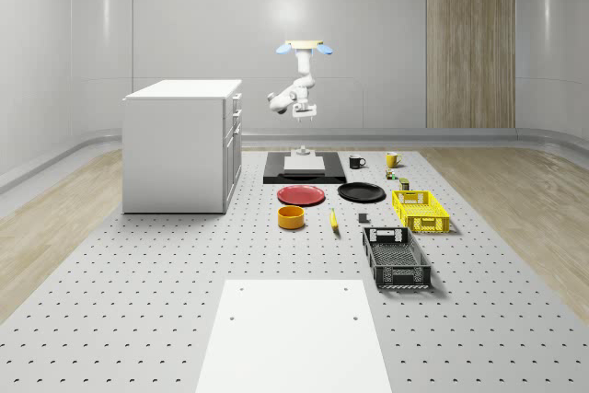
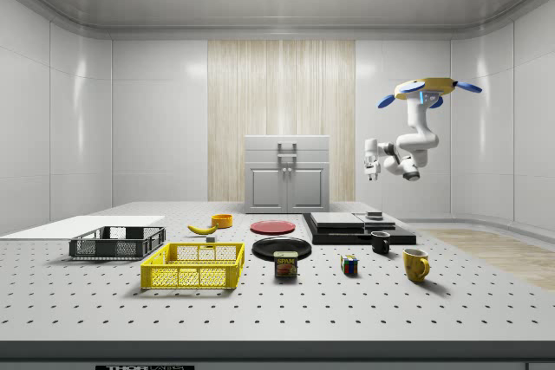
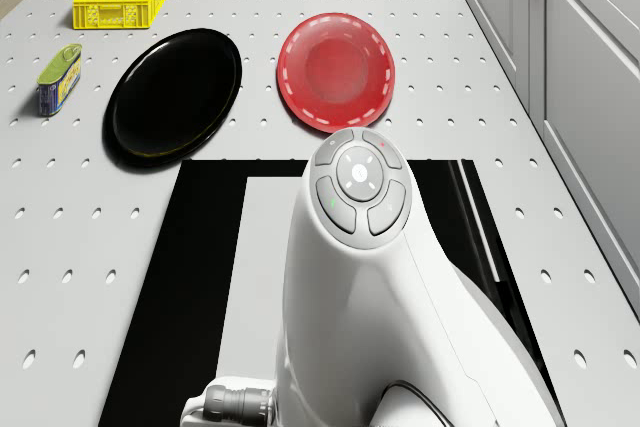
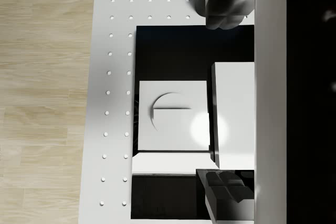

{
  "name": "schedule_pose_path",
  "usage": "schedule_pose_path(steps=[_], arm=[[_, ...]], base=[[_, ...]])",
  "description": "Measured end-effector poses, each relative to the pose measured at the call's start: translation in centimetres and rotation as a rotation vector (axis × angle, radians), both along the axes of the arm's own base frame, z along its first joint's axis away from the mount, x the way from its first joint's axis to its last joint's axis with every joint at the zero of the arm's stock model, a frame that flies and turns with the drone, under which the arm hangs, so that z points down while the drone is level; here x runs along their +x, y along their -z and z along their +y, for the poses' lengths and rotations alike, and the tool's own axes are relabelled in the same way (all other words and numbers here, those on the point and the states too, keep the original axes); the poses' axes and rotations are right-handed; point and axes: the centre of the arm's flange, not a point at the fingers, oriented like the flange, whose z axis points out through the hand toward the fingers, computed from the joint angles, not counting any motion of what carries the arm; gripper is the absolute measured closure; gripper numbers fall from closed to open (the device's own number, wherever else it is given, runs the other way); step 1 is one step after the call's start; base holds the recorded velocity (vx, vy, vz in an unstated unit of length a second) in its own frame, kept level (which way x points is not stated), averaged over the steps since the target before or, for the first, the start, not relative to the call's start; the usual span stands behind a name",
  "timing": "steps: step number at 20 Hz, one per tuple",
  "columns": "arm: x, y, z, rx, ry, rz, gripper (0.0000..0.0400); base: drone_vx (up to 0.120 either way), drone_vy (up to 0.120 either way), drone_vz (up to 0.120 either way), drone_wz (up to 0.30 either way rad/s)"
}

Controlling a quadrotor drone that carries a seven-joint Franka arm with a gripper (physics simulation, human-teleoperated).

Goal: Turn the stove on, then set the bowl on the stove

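Your drone hovers above the far end of the stove, with the gripper hanging well above the switch, fingers spread and holding nothing; descend straight onto that switch before going for the bowl. The bowl sits empty on the table near the cabinet's front corner, and the yellow crate and black crate along the table's opposite edge appear empty.

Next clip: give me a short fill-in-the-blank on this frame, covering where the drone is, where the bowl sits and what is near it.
1. The drone hovers in the air above the black ____.
2. The bowl stands on the table in front of the ____ plate.
3. The gripper hangs above the stove, holding ____.
4. The bowl's colour is ____.

Missing words: stove; red; nothing; yellow
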Motion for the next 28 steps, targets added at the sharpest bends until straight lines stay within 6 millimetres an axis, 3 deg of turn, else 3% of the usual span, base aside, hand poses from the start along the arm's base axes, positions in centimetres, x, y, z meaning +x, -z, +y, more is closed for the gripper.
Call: schedule_pose_path(steps=[28], arm=[[-0.01,0.03,-0.77,-0.078,0.001,0.003,0.0000]], base=[[0.007,0.000,-0.117,0.000]])
